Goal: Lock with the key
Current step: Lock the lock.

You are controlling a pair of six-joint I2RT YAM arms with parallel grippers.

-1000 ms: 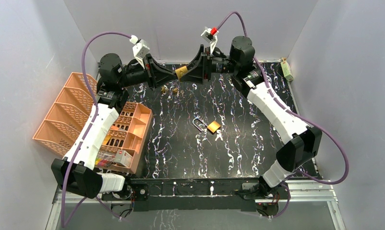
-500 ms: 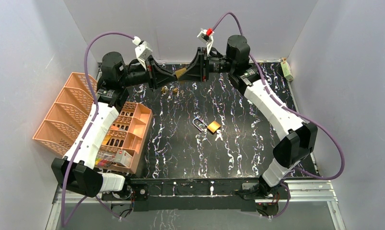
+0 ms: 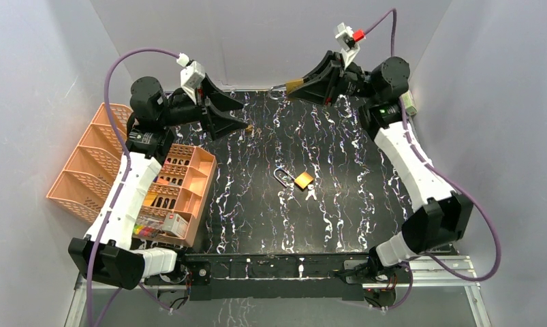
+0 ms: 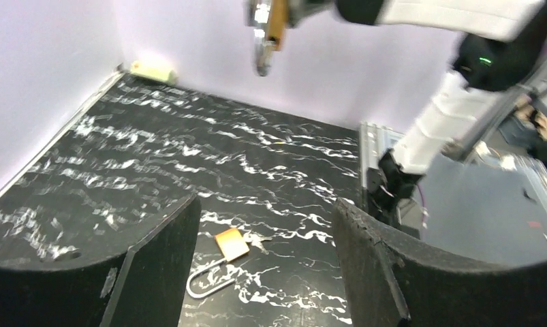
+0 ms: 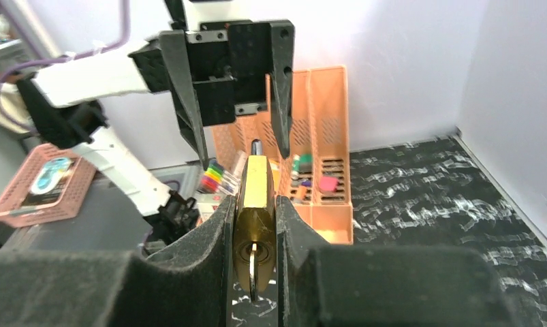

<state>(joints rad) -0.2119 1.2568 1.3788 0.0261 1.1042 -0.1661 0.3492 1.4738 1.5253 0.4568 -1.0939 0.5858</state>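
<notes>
My right gripper [image 3: 292, 87] is shut on a brass padlock [image 3: 296, 85], held in the air above the far edge of the table, shackle pointing left. In the right wrist view the padlock [image 5: 255, 197] sits between the pads with a key [image 5: 253, 264] in its keyhole. My left gripper [image 3: 243, 116] hangs open and empty to the left, apart from it; opposite me its two fingers [image 5: 280, 102] stand spread. A second brass padlock [image 3: 302, 180] lies mid-table with its shackle open and a key [image 3: 312, 193] beside it, also seen between the left jaws [image 4: 231, 243].
An orange slotted organizer [image 3: 86, 163] and an orange basket [image 3: 189, 178] of pens stand at the left edge. A small pale box [image 3: 409, 101] lies in the far right corner. Grey walls enclose the black marbled table [image 3: 257, 218].
The left gripper has opened and let go of the raised padlock. The right arm has swung right and upward, carrying the padlock away.
</notes>
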